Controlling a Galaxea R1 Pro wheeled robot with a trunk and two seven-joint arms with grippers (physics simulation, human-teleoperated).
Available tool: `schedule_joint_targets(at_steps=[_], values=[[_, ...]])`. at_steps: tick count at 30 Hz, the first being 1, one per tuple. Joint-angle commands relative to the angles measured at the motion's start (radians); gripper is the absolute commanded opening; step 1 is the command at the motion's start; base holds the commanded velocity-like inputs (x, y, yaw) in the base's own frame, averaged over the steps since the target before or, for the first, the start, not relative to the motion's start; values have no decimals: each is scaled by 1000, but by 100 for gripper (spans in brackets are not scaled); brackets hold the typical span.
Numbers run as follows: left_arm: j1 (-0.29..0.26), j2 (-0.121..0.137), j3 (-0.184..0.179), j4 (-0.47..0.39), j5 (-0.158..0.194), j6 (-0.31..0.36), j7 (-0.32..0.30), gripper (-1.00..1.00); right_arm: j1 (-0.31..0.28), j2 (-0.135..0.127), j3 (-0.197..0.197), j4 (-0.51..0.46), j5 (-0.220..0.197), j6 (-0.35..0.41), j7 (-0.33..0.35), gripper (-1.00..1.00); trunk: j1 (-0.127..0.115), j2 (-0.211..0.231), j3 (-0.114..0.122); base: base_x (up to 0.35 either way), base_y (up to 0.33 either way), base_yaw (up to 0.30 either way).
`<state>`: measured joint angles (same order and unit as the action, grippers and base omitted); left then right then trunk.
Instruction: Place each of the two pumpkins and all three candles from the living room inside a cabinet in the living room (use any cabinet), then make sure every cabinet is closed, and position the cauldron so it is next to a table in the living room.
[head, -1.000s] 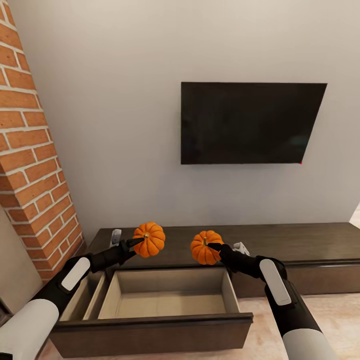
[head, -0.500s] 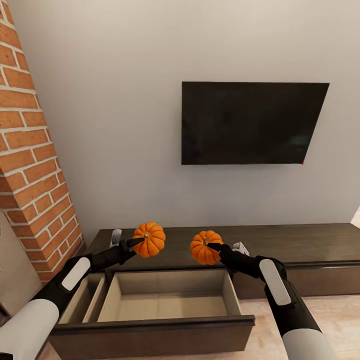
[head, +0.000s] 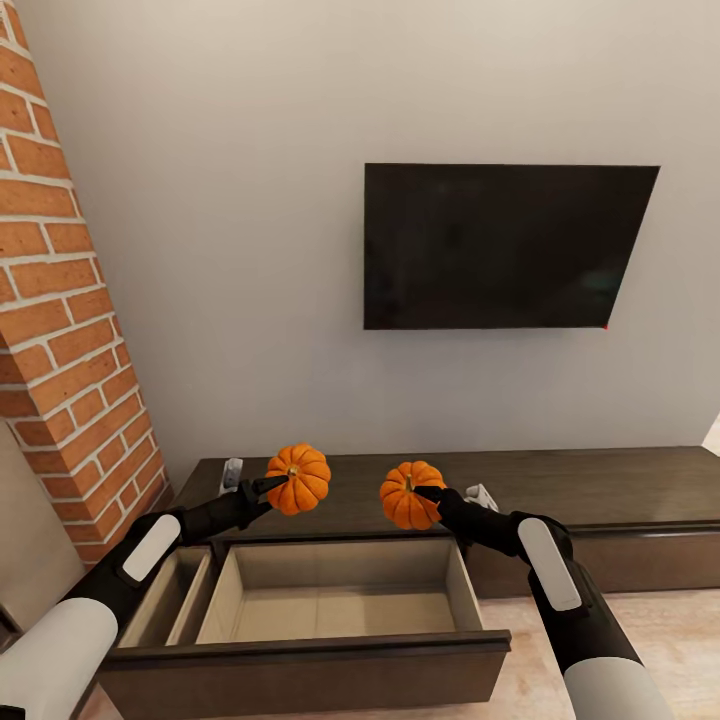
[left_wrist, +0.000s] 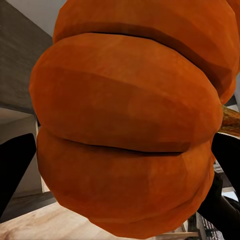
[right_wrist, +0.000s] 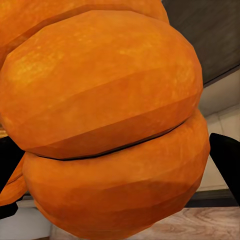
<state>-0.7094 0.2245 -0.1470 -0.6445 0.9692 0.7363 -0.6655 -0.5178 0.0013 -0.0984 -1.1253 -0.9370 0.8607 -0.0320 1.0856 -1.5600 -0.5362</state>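
- Since a second ago almost nothing has moved: both arms hold the same pose, and the whole head view has drifted very slightly, which suggests the camera shifted and not the objects.
- Nearest, at 6 o'clock in the head view, the cabinet (head: 560, 480) has one front pulled out as an open drawer (head: 300, 655). Its pale inside looks bare, so no pumpkin is stored yet.
- Just above the drawer's far edge, at about 7 o'clock from the view's centre, the left gripper (head: 277, 484) is clamped on the left pumpkin (head: 300, 478), which is held in the air, clear of the wood.
- Beside it but apart, the right gripper (head: 430, 493) is likewise closed around the right pumpkin (head: 408, 494), also lifted.
- In each wrist view the orange ribs fill the frame between dark fingers (left_wrist: 15, 170), confirming a firm hold.
- Both fruits seem poised above the opening so they can be lowered straight in.
- Farther back, at about 2 o'clock, a dark television (head: 505, 245) hangs on the grey wall.
- At 9 o'clock, a brick column (head: 60, 300) rises.
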Motion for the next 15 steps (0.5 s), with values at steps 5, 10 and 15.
schedule_joint_targets(at_steps=[5,10,15], values=[[-1,1,-3,0,8,5,0,-100,-1,0,-1,-1,-6,4,-3,-100,0,-1,-1,0,0,0],[-1,2,-3,0,8,5,0,-100,-1,0,-1,-1,-6,4,-3,-100,0,-1,-1,0,0,0],[-1,1,-3,0,8,5,1,-100,-1,0,-1,-1,-6,6,-3,-100,8,-15,-7,0,0,0]])
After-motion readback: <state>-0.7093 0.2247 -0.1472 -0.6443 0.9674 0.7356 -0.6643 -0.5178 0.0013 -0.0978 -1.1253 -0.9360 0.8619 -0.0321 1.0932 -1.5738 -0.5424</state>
